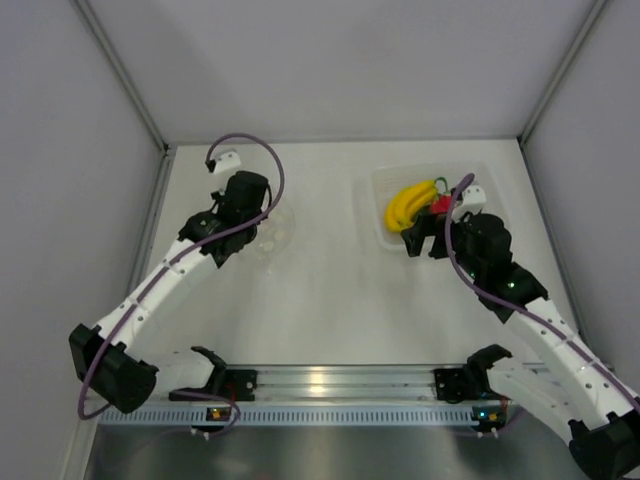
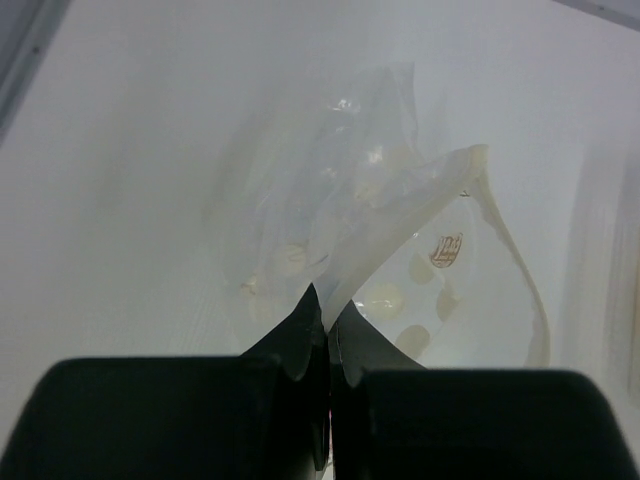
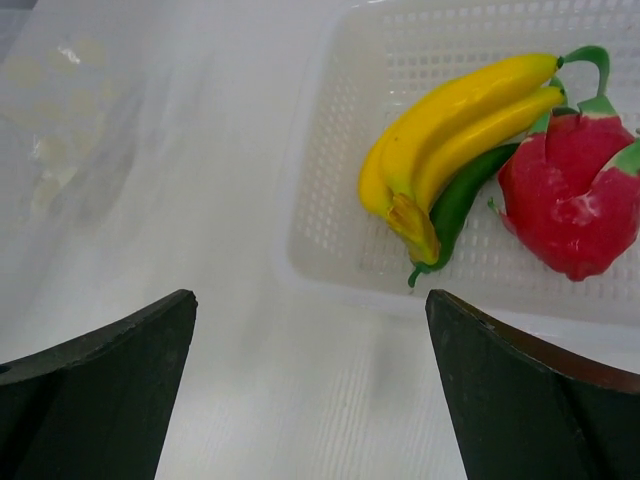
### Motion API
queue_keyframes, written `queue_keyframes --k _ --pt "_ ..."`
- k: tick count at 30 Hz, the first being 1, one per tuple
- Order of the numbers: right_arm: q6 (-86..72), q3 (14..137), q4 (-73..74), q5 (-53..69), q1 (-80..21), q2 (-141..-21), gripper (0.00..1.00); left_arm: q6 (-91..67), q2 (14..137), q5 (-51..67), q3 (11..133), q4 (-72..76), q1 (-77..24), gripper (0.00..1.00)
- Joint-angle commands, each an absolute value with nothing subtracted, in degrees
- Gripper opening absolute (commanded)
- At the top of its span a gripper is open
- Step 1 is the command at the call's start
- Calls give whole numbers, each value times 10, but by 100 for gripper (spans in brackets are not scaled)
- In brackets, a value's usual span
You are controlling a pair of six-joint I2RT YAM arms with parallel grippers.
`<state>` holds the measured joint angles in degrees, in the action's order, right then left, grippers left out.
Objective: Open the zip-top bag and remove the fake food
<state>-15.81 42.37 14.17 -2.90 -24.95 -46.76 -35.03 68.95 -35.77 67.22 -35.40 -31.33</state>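
Observation:
The zip-top bag point(image 2: 350, 190) is a crumpled clear pouch held up above the white table, and it also shows as the bag point(image 1: 276, 236) left of centre. My left gripper point(image 2: 328, 306) is shut on a fold of its edge, and from above the left gripper point(image 1: 258, 230) sits right over it. The fake food lies in a white perforated tray point(image 3: 310, 262): a yellow banana bunch point(image 3: 460, 125), a small green piece point(image 3: 462, 200) and a red fruit point(image 3: 575, 200). My right gripper point(image 3: 310, 300) stands open and empty just in front of the tray's near rim.
The tray point(image 1: 378, 215) sits at the back right of the table. Grey walls close in the back and both sides. A metal rail point(image 1: 340, 385) carrying both arm bases runs along the near edge.

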Motion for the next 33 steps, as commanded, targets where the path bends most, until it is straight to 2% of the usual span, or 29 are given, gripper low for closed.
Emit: queue_keyframes --k 1,5,11,15,19,20,22,23,24,26,33 --pt "-189 424 168 -3 -243 -428 99 -296 739 -441 742 -392 -299 0" --pt "-196 409 173 24 -243 -391 99 -265 839 -488 791 -405 -276 0" --pt "-194 407 201 -70 -243 -367 99 -232 956 -454 897 -405 -240 1" --pt "-191 422 234 -48 -243 -356 100 -203 1040 -448 960 -406 -239 4" --pt "-175 424 244 -68 -244 -341 99 -207 1082 -409 977 -406 -239 33" --pt "-175 430 250 -72 -243 -344 99 -213 1082 -389 982 -406 -239 45" --pt "-176 439 260 -65 -244 -348 99 -214 1077 -362 984 -405 -239 54" --pt "-175 441 264 -60 -244 -349 99 -215 1067 -336 985 -405 -238 64" --pt "-175 443 266 -58 -244 -350 99 -215 1058 -323 986 -406 -239 68" --pt "-174 451 276 -62 -244 -345 99 -224 1022 -281 981 -404 -238 98" --pt "-184 487 322 -129 -244 -333 99 -252 860 -229 926 -402 -238 98"
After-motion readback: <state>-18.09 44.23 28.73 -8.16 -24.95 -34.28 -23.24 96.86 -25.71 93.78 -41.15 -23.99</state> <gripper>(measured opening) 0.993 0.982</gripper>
